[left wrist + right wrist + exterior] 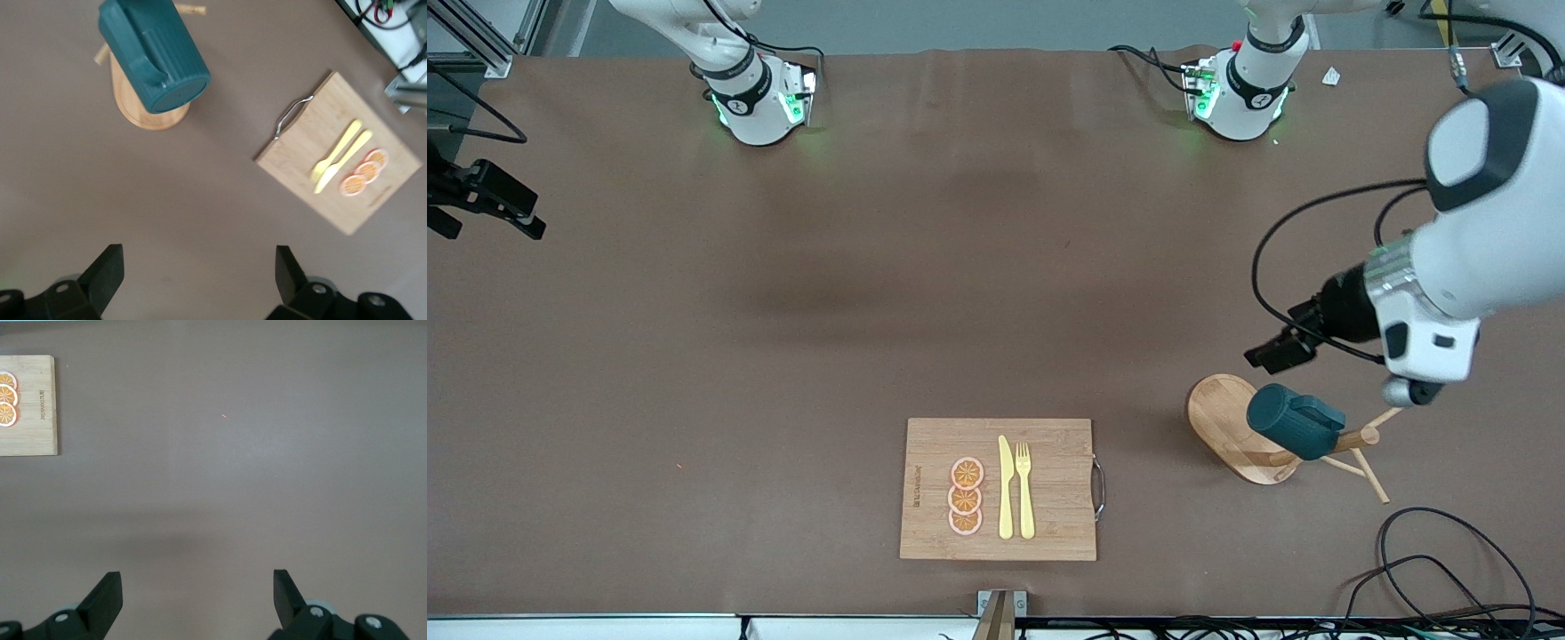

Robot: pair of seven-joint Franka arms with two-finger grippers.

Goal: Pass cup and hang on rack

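Our left wrist view shows the cup's (pixel 155 57) base, hung on the rack (pixel 143 110). We count one cup; left gripper (pixel 200 277) and right gripper (pixel 198 600) both spread wide, empty.

Left gripper (pixel 193 273) up in the air, fingers spread wide, empty; right gripper (pixel 197 597) likewise spread and empty, arm waiting.

rack (pixel 1240 427) post partly hidden by cup (pixel 1294 422)
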